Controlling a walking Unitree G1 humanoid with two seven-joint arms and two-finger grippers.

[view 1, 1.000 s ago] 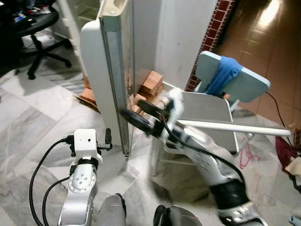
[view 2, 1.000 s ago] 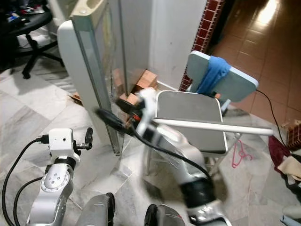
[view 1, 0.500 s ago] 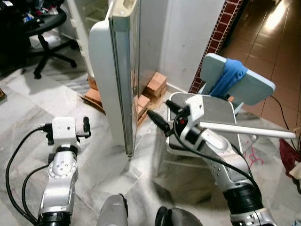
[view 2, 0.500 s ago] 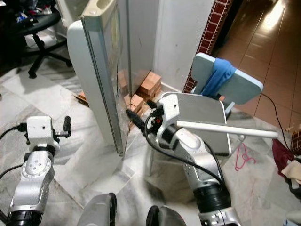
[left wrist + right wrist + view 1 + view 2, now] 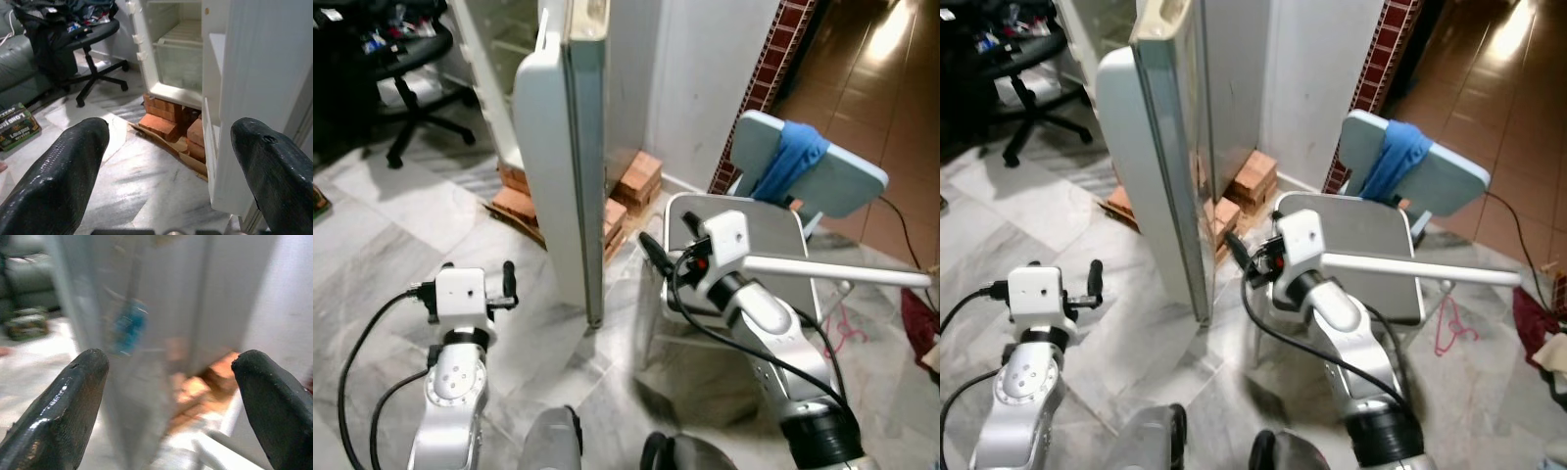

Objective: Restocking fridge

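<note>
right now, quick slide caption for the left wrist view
Open left gripper faces the open fridge raised on bricks, office chair beside it.

The right arm reaches forward and a little to the left across the middle of the head views, elbow bent low and forearm rising to the white wrist block. The right gripper [image 5: 653,253] points forward and left, its two long black fingers [image 5: 63,406] spread wide apart with nothing between them. The left arm stands nearly upright at the lower left, forearm vertical with a black cable looping off its wrist. The left gripper [image 5: 508,284] is held at about the same height as the right one, its fingers [image 5: 54,181] likewise parted wide and empty.
</note>
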